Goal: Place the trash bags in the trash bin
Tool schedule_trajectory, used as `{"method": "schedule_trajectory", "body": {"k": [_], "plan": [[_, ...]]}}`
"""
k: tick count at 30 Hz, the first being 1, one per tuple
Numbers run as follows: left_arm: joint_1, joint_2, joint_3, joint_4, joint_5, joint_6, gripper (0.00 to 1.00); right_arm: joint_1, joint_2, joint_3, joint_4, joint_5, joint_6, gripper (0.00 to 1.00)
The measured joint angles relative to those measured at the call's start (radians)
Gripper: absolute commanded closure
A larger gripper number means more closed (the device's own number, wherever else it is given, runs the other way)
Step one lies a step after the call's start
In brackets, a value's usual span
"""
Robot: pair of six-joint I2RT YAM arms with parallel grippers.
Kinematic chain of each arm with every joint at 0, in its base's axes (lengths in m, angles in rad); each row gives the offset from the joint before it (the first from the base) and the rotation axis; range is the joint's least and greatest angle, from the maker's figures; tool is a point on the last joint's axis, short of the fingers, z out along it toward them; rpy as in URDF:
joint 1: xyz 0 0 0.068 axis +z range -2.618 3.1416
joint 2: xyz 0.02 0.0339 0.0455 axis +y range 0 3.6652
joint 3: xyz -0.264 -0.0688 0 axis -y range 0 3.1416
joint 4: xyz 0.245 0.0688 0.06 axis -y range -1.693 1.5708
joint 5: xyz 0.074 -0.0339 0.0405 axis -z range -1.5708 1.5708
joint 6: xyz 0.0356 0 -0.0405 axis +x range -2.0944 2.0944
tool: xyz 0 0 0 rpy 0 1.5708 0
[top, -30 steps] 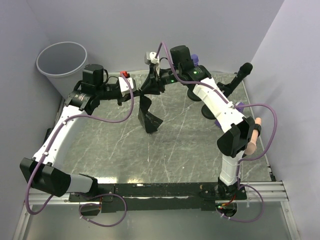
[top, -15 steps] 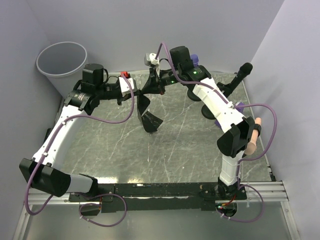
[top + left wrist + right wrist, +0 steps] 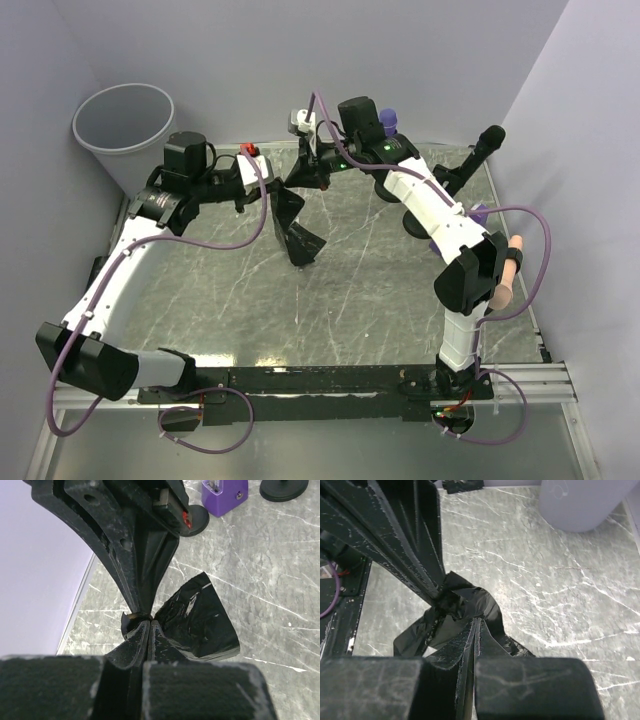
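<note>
A crumpled black trash bag (image 3: pixel 297 228) hangs above the marble table, in the middle toward the back. My left gripper (image 3: pixel 274 192) and right gripper (image 3: pixel 300 180) meet at its top, both shut on the bag. In the left wrist view the left gripper (image 3: pixel 149 623) pinches the bag (image 3: pixel 200 625), and the right gripper's fingers (image 3: pixel 142 555) come in from above. In the right wrist view the right gripper (image 3: pixel 477 621) is shut on a fold of the bag (image 3: pixel 472 605). The light grey trash bin (image 3: pixel 125 125) stands at the back left corner, also seen as the bin (image 3: pixel 585 502).
A purple block (image 3: pixel 225 495) and round black bases (image 3: pixel 285 487) sit on the table to the right of the bag. A black cylinder (image 3: pixel 487 145) stands at the back right. A peach-coloured handle (image 3: pixel 508 270) lies by the right wall. Walls close in left, back and right.
The right gripper's jaws have shut on the bag's top. Both grippers have stayed almost in place with the bag between them.
</note>
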Motion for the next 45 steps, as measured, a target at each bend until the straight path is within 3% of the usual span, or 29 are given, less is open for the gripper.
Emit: {"method": "schedule_trajectory", "body": {"k": [7,8,11,12,17,29,36,38,43,45], "plan": [[0.0,-0.006,-0.026,0.006,-0.026,-0.012,0.99,-0.002,-0.001,-0.007,0.011,0.045,0.0,1.0],[0.0,-0.008,-0.03,0.008,-0.031,-0.016,0.99,-0.003,-0.001,-0.008,0.01,0.045,0.0,0.96],[0.0,-0.018,-0.045,0.024,-0.048,-0.026,0.99,-0.007,-0.001,-0.011,0.01,0.022,0.008,0.63],[0.0,-0.022,-0.053,0.035,-0.051,-0.03,0.99,-0.009,-0.001,-0.011,0.011,0.005,0.016,0.58],[0.0,-0.031,-0.073,0.07,-0.06,-0.047,0.99,-0.01,-0.003,-0.013,0.038,-0.055,0.093,0.53],[0.0,-0.037,-0.074,0.091,-0.061,-0.055,0.99,-0.008,-0.002,-0.011,0.092,-0.114,0.182,0.71],[0.0,-0.046,-0.074,0.095,-0.047,-0.056,0.99,-0.006,-0.002,-0.011,0.113,-0.114,0.201,0.69],[0.0,-0.048,-0.074,0.095,-0.044,-0.056,0.99,-0.006,-0.001,-0.011,0.12,-0.114,0.206,0.73],[0.0,-0.049,-0.074,0.095,-0.041,-0.056,0.99,-0.006,0.0,-0.011,0.124,-0.137,0.222,0.97],[0.0,-0.05,-0.074,0.097,-0.043,-0.06,0.99,-0.006,0.0,-0.011,0.124,-0.15,0.223,1.0]]}}
